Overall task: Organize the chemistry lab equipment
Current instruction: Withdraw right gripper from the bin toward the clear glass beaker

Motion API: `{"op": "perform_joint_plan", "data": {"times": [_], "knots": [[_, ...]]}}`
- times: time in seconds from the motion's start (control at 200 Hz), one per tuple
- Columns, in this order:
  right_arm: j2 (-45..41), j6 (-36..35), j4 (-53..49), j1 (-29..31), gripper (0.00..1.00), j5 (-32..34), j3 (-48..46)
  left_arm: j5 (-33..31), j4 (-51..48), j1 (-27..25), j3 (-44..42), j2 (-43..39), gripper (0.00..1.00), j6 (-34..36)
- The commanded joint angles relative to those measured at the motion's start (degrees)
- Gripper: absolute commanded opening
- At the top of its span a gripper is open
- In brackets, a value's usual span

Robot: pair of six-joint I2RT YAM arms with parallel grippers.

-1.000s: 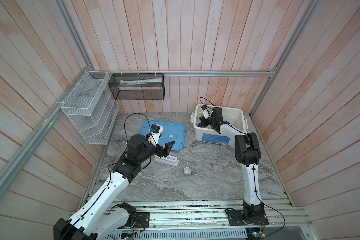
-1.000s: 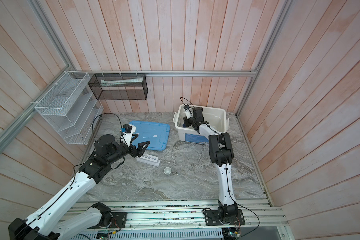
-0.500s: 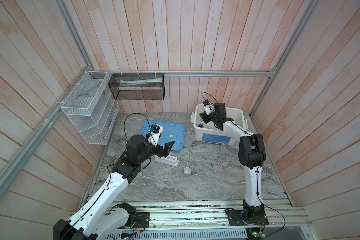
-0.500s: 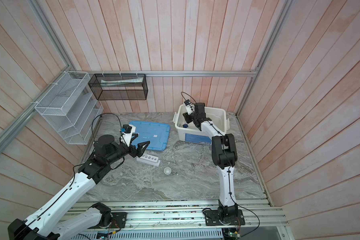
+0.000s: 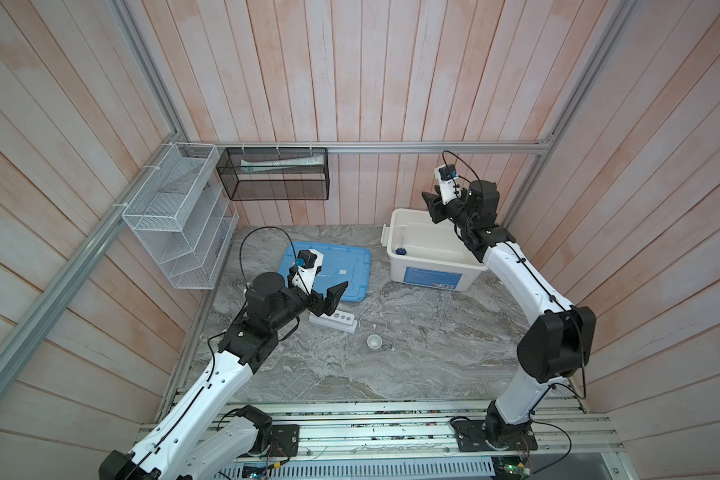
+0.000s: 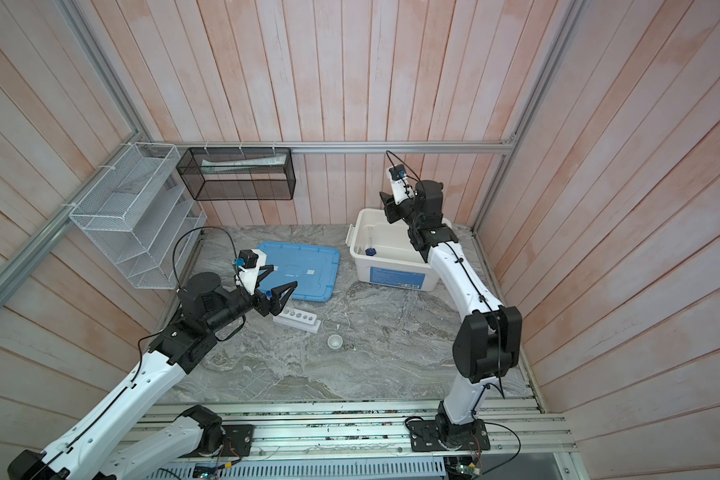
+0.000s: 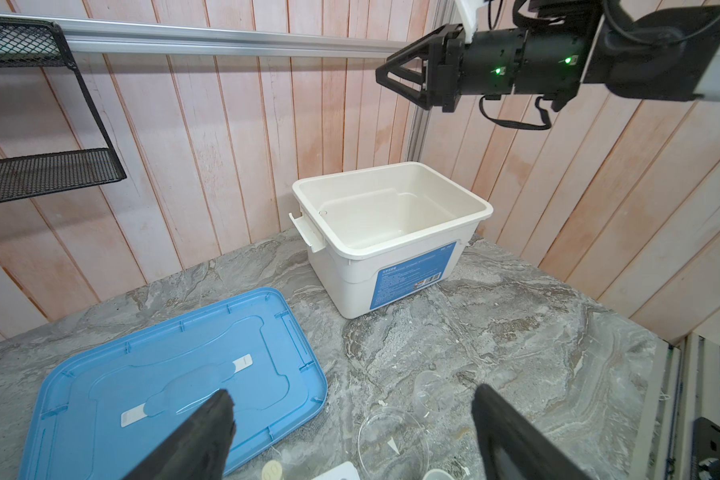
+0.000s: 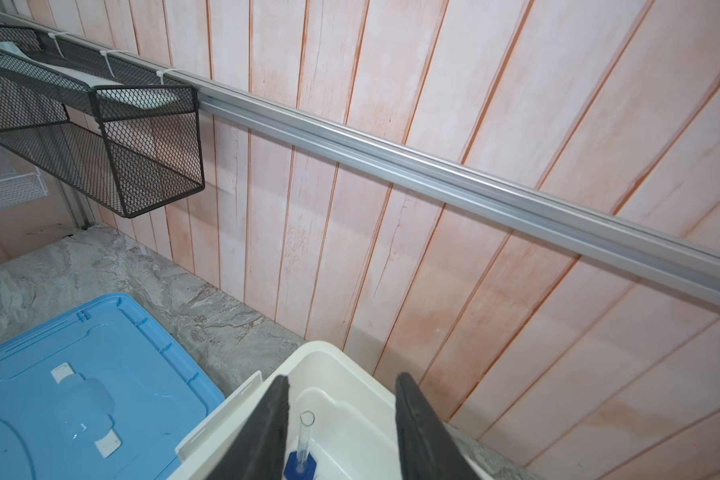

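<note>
white rack (image 5: pixel 341 322), blue lid (image 5: pixel 329 266), grey marbled table (image 5: pixel 391 365)

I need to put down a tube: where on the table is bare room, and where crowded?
Bare: the marble between the small white dish and the front rail, across to the right arm. Crowded: around the rack, with the clear dish beside it and the left claw above.

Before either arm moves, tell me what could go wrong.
1. The thin tube on its blue base stands upright in the white bin, below the open right fingers; a low sideways pull-out could topple it.
2. A clear dish lies close beside the rack; the left fingers, reaching down, might clip it.
</note>
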Motion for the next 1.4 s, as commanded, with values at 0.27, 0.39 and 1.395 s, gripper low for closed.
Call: {"op": "perform_joint_plan", "data": {"times": [0.27, 0.39, 1.395], "knots": [[-22.5, 9.2, -19.4, 12.0, 0.45, 13.2, -22.3, 4.1, 4.7, -0.3, -1.1, 4.4, 0.91, 3.6], [-24.6, 14.0, -24.9, 16.8, 0.45, 15.2, -26.6, 6.0, 5.8, -0.2, -0.9, 6.7, 0.91, 4.0], [-6.0, 29.8, -19.5, 22.3, 0.37, 11.2, -37.3, 12.0, 6.6, -1.1, -2.4, 10.8, 0.91, 3.1]]}}
